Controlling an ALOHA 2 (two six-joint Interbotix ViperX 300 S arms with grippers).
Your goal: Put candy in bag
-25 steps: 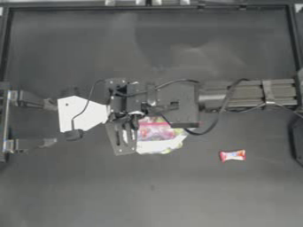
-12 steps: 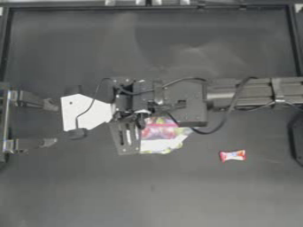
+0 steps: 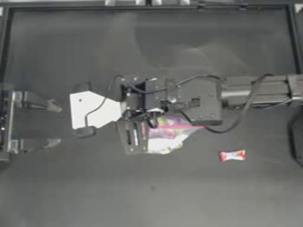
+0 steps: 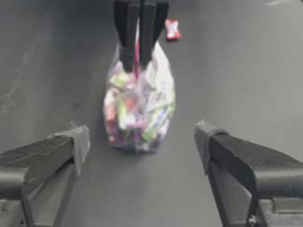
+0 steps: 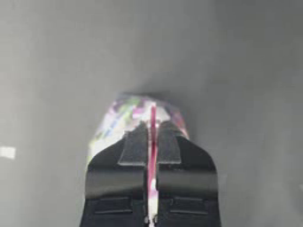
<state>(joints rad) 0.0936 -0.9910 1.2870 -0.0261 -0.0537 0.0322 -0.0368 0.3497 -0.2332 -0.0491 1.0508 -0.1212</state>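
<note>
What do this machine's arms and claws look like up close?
Both arms are dark grey-black metal. The right arm is boxy, with thin black cables looping alongside. The right gripper has two flat black fingers; the left gripper has chunkier angular grey-black ones. A white plate sits on the right arm.

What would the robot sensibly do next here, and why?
Probably the left gripper should close in on the bag to help pull it open. The right gripper is shut on the bag's seal strip, the left's jaws are open with the bag in front of them, and the candy lies on the table, apart.
</note>
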